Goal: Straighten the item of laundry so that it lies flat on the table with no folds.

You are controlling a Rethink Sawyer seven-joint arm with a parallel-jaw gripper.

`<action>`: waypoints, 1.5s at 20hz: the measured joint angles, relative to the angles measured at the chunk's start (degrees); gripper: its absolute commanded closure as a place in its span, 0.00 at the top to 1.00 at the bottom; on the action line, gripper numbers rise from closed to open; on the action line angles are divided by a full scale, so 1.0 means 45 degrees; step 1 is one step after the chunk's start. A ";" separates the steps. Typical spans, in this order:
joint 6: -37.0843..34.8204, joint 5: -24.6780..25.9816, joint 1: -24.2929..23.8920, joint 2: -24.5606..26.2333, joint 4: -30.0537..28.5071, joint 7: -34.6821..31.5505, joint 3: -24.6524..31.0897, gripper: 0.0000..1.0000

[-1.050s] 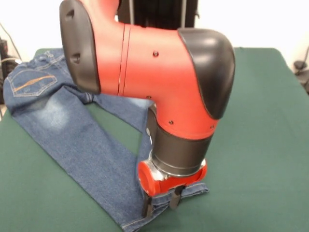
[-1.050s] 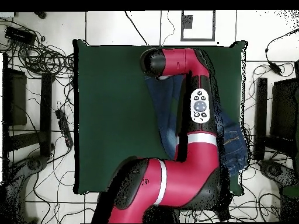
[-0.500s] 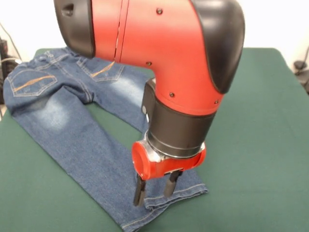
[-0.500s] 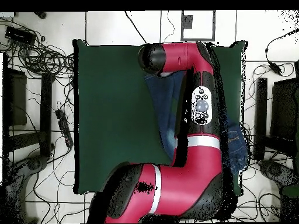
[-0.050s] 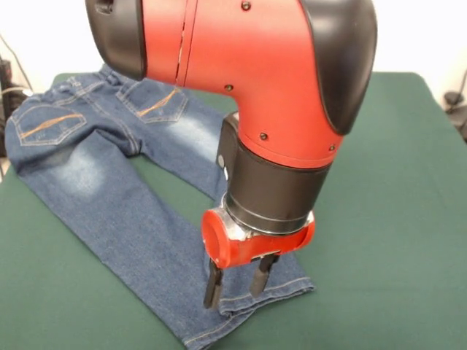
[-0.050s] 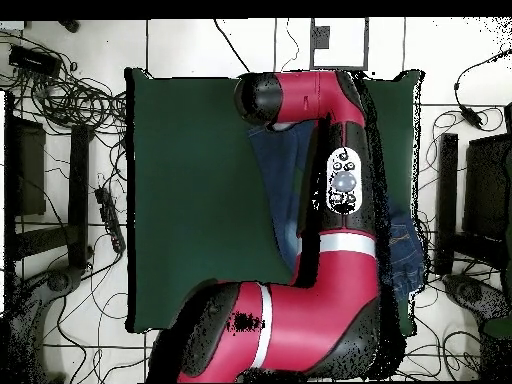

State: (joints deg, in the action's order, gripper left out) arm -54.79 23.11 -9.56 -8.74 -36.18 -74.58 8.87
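In the front view the nearest jeans [image 5: 109,197] leg runs off the lower picture edge, so part of its hem is cut off; the second leg hem lies flat on the tabletop [image 5: 394,189] just under the gripper [image 5: 237,283]; the two dark fingers [image 5: 213,286] point down, set apart with an empty gap between them, gripping nothing; their tips are clear of the denim. The red and black arm [image 5: 241,80] fills the upper centre and hides the middle of the second leg and part of the waistband; beyond it, the seat with two orange-stitched back pockets [image 5: 45,122] lies at the far left corner of the tabletop, its edge reaching the tabletop's rim. In the overhead view the arm [image 6: 340,200] covers most of the garment [image 6: 285,190]; only one strip of leg and a patch of the seat show beside it; the gripper is hidden there. The oval button pad [image 6: 344,184] on the arm carries markings too small to read; no brand or writing is legible.
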 measured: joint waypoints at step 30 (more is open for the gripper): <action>-0.6423 0.0821 -0.0469 0.3825 0.6454 0.0000 0.1332 1.00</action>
State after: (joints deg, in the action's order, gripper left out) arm -83.69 26.80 -11.67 8.47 -7.14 -74.58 14.87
